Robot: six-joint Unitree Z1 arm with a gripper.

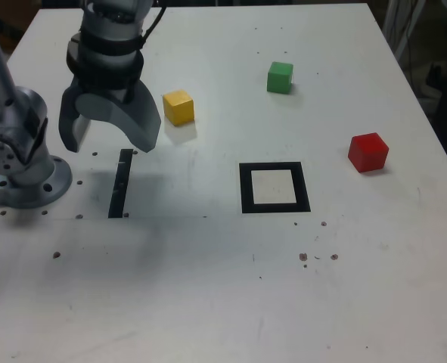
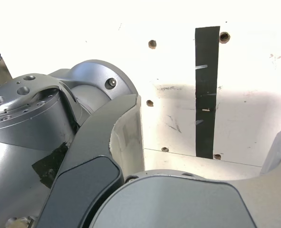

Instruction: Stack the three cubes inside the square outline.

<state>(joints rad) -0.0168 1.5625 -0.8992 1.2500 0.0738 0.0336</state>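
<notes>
Pincer (image 1: 110, 138) spread, empty, above black strip (image 1: 120, 184). Yellow cube (image 1: 178, 107), green cube (image 1: 280, 77), red cube (image 1: 367, 151) apart on table (image 1: 208, 287); square outline (image 1: 274, 187) unfilled.

Red (image 1: 367, 151), yellow (image 1: 178, 107), green cubes (image 1: 280, 77)

Looking down past the pincer (image 2: 204, 137), spread wide with nothing between its two grey fingers: one curved finger (image 2: 114, 152) large in the foreground, the other only a sliver at the picture's edge. Between them, a white worktop (image 2: 178, 19) crossed by a straight black tape strip (image 2: 207, 90), with small dark screw holes (image 2: 152, 44) dotted around it. Beside the big finger, the arm's round grey base (image 2: 31, 114).
</notes>
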